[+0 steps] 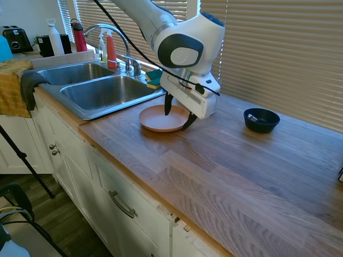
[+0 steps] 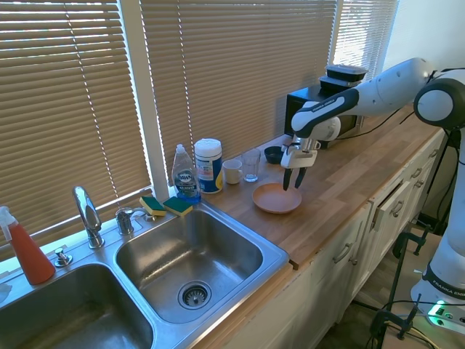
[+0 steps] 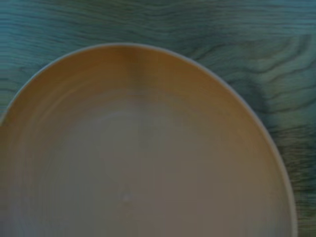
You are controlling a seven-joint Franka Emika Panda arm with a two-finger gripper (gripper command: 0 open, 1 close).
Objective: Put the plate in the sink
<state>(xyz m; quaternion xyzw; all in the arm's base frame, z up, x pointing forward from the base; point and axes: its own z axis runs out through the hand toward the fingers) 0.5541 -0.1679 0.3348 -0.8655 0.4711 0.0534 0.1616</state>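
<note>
Reaching down over the round, shallow salmon-orange plate (image 1: 161, 118), with the black two-finger gripper (image 1: 177, 118) spread open and holding nothing. Judged as the approach to a rim grasp: one finger (image 1: 168, 104) hung over the plate's inside, the other finger (image 1: 189, 121) stood at or just past the rim on the side away from the stainless steel double-basin sink (image 1: 89, 91). Could not tell from either outside view whether the tips already touched plate or wood.

To do this step well: lower until the rim sat between the two fingers, then close firmly on the low raised edge. Thin, matte lip, probably little to bite on; a shallow pinch would likely let the plate tip or slip once lifted. Best kept near level and carried low over the steel rim into the nearer basin (image 2: 190, 260).

Plate lay flat on the brown wooden countertop (image 1: 230, 166), just beside the sink's shiny rim, on the side away from the tall curved chrome faucet (image 1: 112, 38). Filled most of the wrist view (image 3: 143, 158), directly under the gripper. Small dark blue bowl (image 1: 261, 119) sat well apart, farther from the sink than the plate; green-and-yellow sponges (image 2: 164, 206) rested at the sink's back rim.
</note>
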